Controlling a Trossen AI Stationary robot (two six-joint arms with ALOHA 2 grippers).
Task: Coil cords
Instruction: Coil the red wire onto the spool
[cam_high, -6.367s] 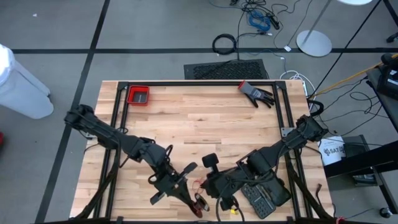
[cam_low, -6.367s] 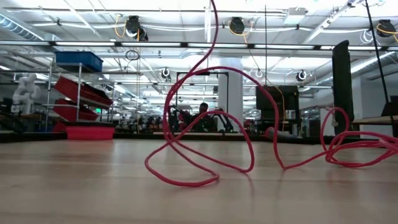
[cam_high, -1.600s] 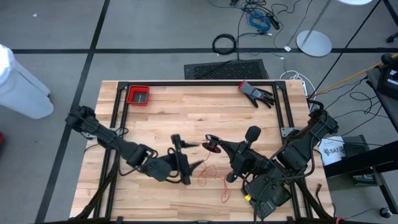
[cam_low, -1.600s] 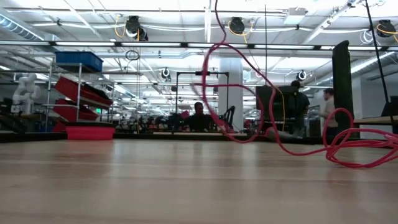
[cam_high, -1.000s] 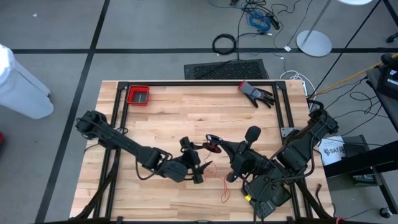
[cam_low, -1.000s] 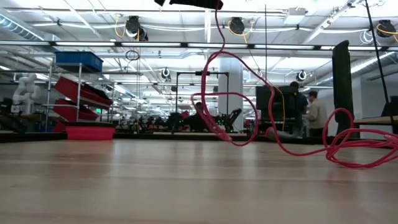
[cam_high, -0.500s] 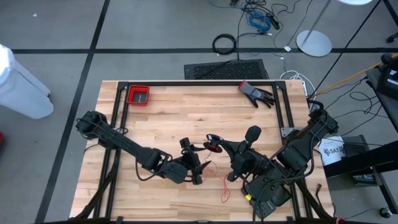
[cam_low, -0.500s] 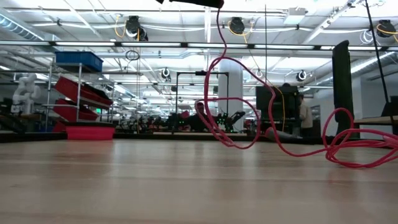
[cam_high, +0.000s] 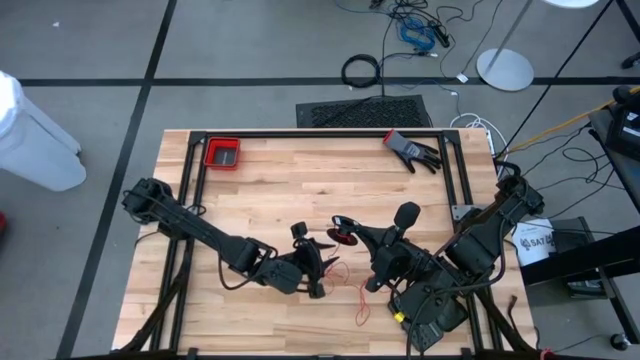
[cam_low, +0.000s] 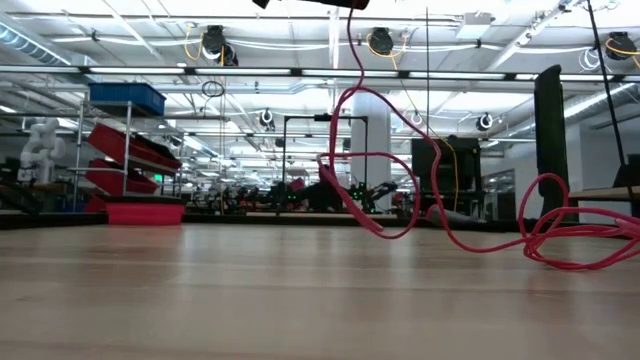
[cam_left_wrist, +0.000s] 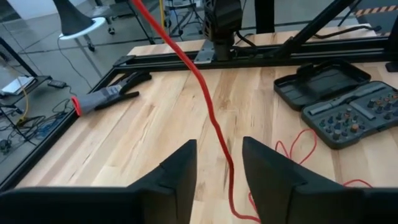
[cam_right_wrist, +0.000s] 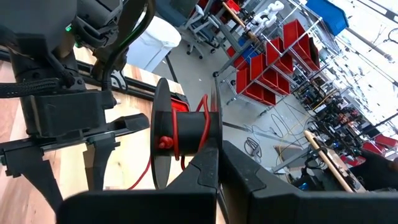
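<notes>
**While right gripper clamps the spool, left gripper straddles the cord**

Counts: one red cord (cam_left_wrist: 208, 112), one black spool (cam_right_wrist: 180, 134), two arms, both at the near-middle of the bench (cam_high: 300, 190).

- Right gripper (cam_right_wrist: 219, 158): clenched on the rim of the spool and holding it off the bench. Several turns of cord sit on the hub, between the two black discs.
- Left gripper (cam_left_wrist: 219, 163): just beside the spool, fingers apart. The cord runs through the gap and neither finger pinches it, so it is released.
- Cord: it hangs from the raised spool in loose loops, and the slack lies on the bench in front of the grippers and in a small pile off to one side in the low view.

Other things on the bench, one of each:
- red tray (cam_high: 222, 153) at the far left corner
- grey glove with a red cuff (cam_high: 412, 150) at the far right
- open dark tool case (cam_left_wrist: 329, 99) with bits, near the right arm's base

Surface: pale wood planks inside a black metal frame.

Room:
- Grey floor with dark lines.
- One black cable ring (cam_high: 361, 70), one blue cable bundle (cam_high: 415, 32), a dark mat (cam_high: 365, 112), a white round stand base (cam_high: 504, 68) and a white bin (cam_high: 30, 130) lie beyond the bench.
- Low view shows shelving with red and blue bins and rows of ceiling lights.
</notes>
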